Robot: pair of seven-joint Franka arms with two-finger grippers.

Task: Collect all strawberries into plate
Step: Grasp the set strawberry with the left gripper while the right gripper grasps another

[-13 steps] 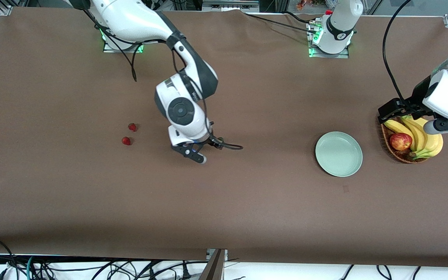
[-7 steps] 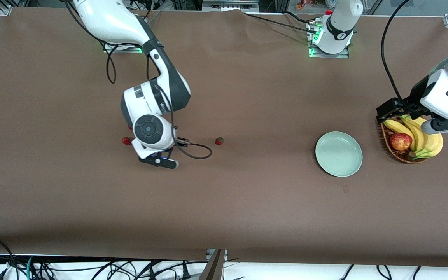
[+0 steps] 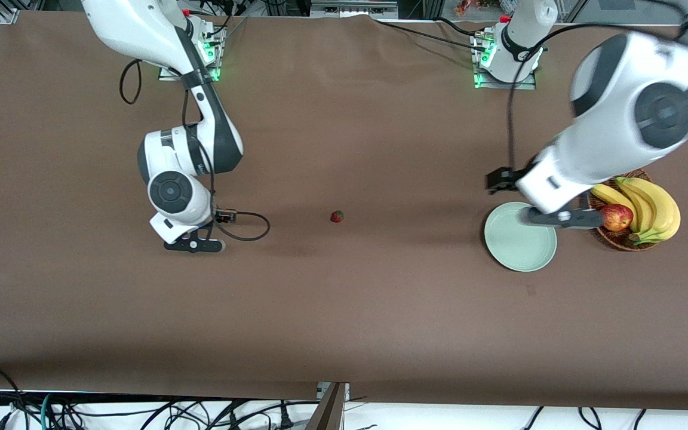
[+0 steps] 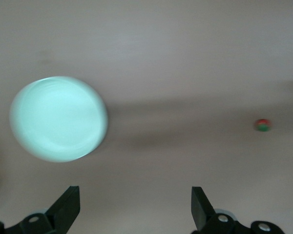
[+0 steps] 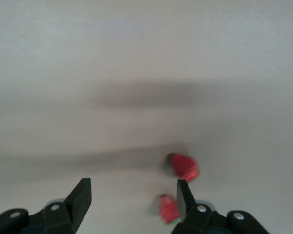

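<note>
One strawberry (image 3: 337, 216) lies alone on the brown table near its middle; it also shows in the left wrist view (image 4: 262, 125). Two more strawberries (image 5: 185, 166) (image 5: 169, 208) lie close together under my right gripper (image 5: 133, 202), which is open, with the lower berry just inside one fingertip. In the front view the right gripper (image 3: 194, 245) hides both. The mint-green plate (image 3: 520, 248) is empty, toward the left arm's end. My left gripper (image 3: 562, 219) is open and empty over the plate's rim; its wrist view shows the plate (image 4: 58, 119) ahead of the jaws (image 4: 134, 209).
A brown wicker basket (image 3: 616, 240) with bananas (image 3: 648, 206) and a red-yellow apple (image 3: 616, 217) stands beside the plate at the left arm's end of the table. A black cable (image 3: 248, 224) loops from the right wrist.
My right arm has swung from the table's middle toward its own end, uncovering the middle strawberry and covering the other two. My left arm has swung from over the basket to over the plate.
</note>
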